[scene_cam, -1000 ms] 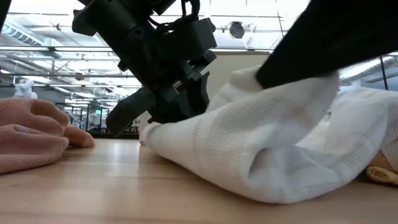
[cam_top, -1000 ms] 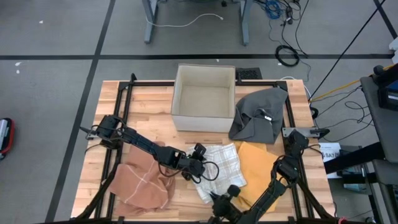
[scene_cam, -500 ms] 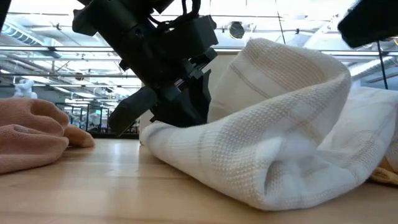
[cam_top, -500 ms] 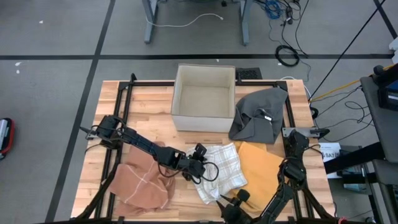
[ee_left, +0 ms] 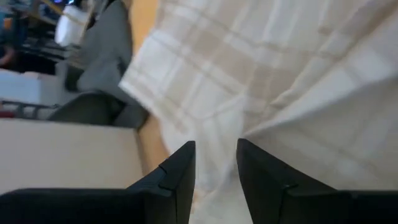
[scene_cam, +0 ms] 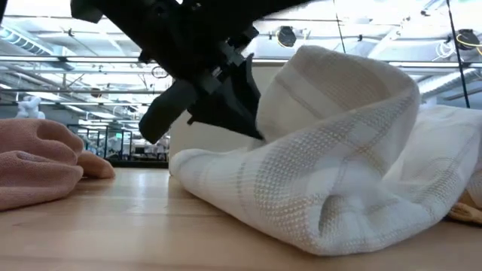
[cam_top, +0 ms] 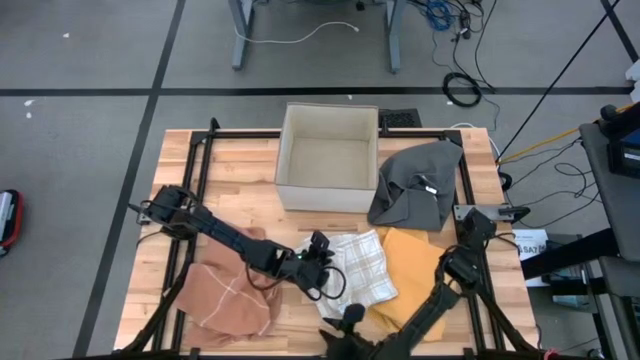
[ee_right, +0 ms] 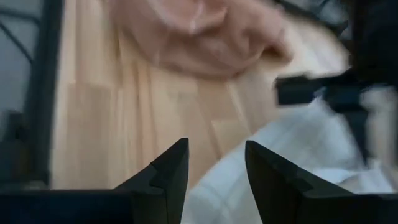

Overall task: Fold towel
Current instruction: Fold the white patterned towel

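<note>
Reaching low, left gripper [cam_top: 318, 268] at towel [cam_top: 355, 270].

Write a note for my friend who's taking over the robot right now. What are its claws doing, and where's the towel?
Left gripper: low over the far-left part of the white plaid towel; whether it pinches the cloth is unclear.
Right gripper: open, empty, at the table's near edge just short of the towel.
Towel: mid-table toward the near side, bunched up in a raised hump, between the pink cloth and the mustard cloth.
Done: no neat fold yet.
Left: flatten the towel, fold it and square it up.
</note>
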Robot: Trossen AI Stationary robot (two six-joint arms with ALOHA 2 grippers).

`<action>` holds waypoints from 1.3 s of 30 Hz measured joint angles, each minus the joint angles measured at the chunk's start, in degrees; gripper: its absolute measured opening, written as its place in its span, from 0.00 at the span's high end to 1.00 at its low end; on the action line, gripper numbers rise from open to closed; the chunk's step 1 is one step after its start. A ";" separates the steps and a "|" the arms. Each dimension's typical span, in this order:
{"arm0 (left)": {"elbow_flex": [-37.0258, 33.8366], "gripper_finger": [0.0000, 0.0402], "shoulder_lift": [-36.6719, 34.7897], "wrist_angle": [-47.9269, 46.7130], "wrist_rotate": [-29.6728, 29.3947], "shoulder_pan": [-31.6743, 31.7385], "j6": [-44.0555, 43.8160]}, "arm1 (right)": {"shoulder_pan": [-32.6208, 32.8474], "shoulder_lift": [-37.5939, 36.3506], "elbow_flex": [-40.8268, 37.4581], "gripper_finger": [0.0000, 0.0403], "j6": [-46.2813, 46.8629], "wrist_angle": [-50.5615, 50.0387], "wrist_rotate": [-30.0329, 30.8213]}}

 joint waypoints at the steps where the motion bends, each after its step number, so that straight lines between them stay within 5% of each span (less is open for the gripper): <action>1: 0.00 0.69 -0.09 0.22 -1.25 -0.07 -0.04 | -0.94 0.19 0.00 0.64 0.05 -0.74 -2.14; 3: 0.02 0.69 -0.16 -0.01 -2.96 -0.14 -0.08 | -2.59 0.45 -0.13 0.64 1.88 -3.63 -5.34; 9: 0.02 0.69 -0.16 -7.75 -0.48 -1.29 -4.74 | -3.79 0.76 -0.36 0.67 19.47 -18.08 -2.12; 14: 0.00 0.69 -0.16 -13.46 5.54 -1.87 -10.34 | -2.95 0.58 -0.28 0.72 30.42 -27.80 -11.45; 21: 0.00 0.69 -0.16 -13.06 18.48 -2.81 -12.88 | -0.63 0.57 -0.26 0.77 37.20 -31.70 -14.37; 27: 0.02 0.69 0.13 -12.96 20.37 -2.52 -13.37 | -0.57 0.99 -0.22 0.77 38.47 -32.32 -19.07; 39: 0.02 0.69 0.19 -7.25 21.16 -3.55 -9.27 | -1.08 -1.47 1.45 0.77 30.83 -32.92 -5.08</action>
